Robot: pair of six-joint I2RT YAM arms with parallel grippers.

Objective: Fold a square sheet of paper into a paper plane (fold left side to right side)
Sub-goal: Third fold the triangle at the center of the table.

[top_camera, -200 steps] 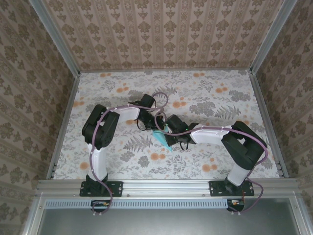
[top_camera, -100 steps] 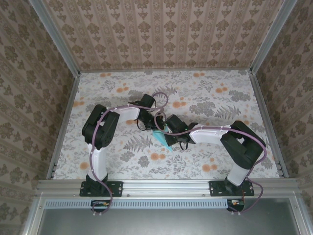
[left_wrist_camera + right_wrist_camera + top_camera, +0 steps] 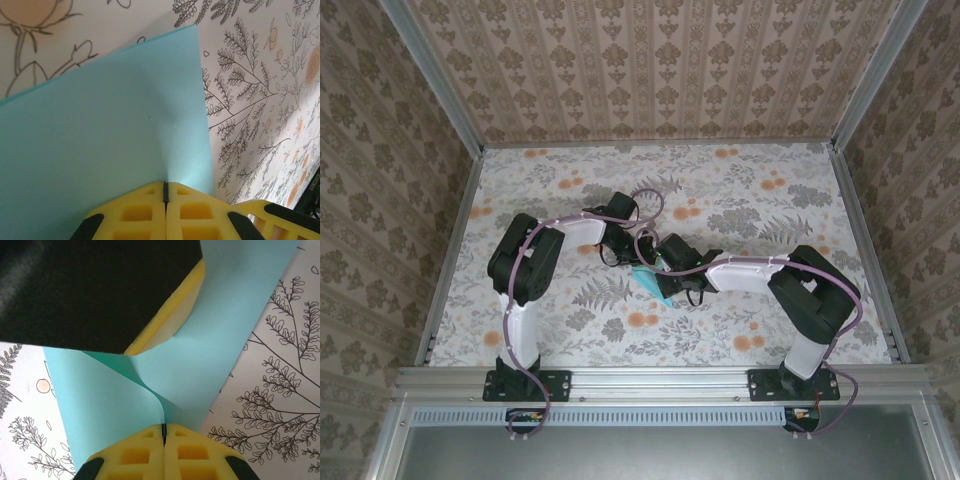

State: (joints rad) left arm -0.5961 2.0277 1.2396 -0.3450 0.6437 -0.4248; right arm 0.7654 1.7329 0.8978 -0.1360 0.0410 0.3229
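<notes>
1. The light cyan paper sheet (image 3: 651, 283) is seen at mid-table (image 3: 770, 190), between the two wrists.
2. The left gripper (image 3: 165, 189) is shown with its yellow fingers pressed together on one edge of the paper sheet, which spreads away from them above the floral surface.
3. The right gripper (image 3: 163, 431) is clamped on a curled fold of the paper sheet, with the left gripper just beyond it.

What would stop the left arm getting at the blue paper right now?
Nothing, it seems: yes, the left gripper looks shut on the paper, and the right gripper pinches it too.
</notes>
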